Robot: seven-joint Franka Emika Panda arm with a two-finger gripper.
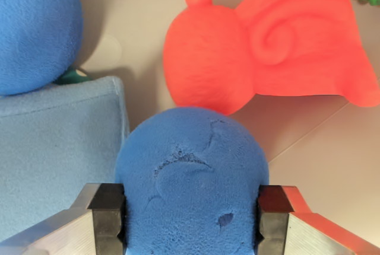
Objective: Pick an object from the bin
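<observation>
Jaws are clamping the dimpled blue foam ball (191, 184) at its widest flanks, pads (108, 218) touching both sides for a centred hold, ball sitting between the light-blue foam block (56, 148) and orange foam snail (267, 47) over the bin floor (332, 166).

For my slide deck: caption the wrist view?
Claw shut on a blue foam ball beside an orange snail toy.

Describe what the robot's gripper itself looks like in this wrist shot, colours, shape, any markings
Only the gripper tips show. Two fingers of brushed silver metal, blocky and angled with bevelled edges, enter from the bottom corners. Each ends in a dark, nearly black pad with a notched inner face. No cables, labels or markings are visible, and the rest of the arm is out of frame.
</observation>
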